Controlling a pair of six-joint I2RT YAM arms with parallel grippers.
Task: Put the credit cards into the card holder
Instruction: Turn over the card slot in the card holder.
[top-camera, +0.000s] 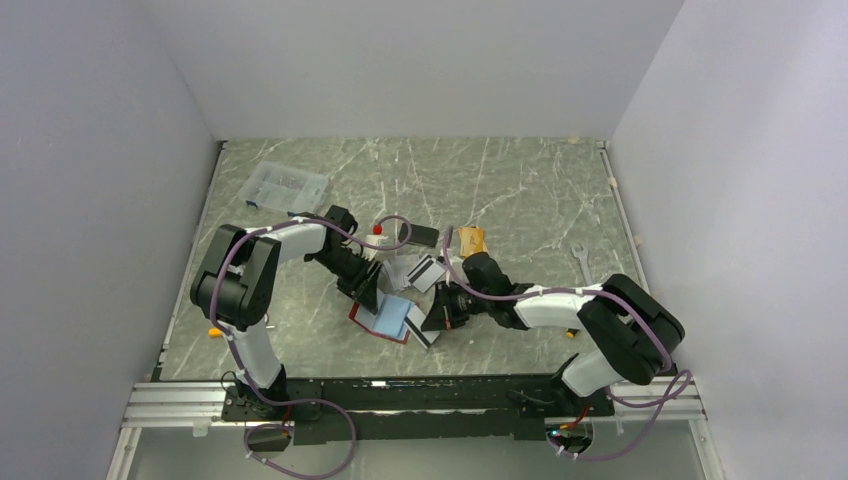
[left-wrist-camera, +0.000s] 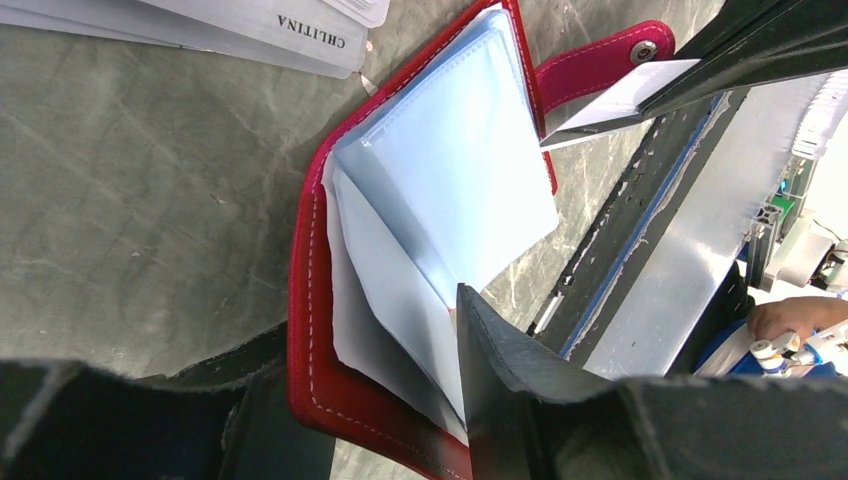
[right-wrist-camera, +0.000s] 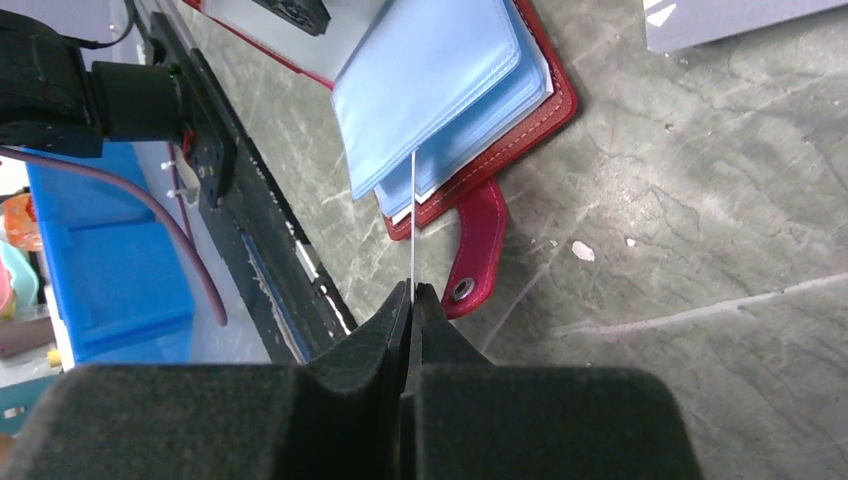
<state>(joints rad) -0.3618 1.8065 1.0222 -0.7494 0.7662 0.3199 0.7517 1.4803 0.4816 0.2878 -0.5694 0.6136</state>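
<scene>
Fingers of the right gripper (right-wrist-camera: 411, 300) are pinching a card (right-wrist-camera: 412, 215) edge-on, its long striped edge facing the holder (right-wrist-camera: 500, 120); left fingers (left-wrist-camera: 520, 370), half spread, are pinning a sleeve (left-wrist-camera: 450, 170).

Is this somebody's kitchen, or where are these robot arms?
Probably a robot test booth, not a kitchen: plain pale walls box in a marble-patterned table, and both arms are bolted to a metal rail at its near edge.

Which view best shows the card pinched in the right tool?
Right wrist: the credit card stands edge-on in the shut right tool, its tip at the card holder sleeves. Left wrist shows its white face; top external shows it only small.
</scene>
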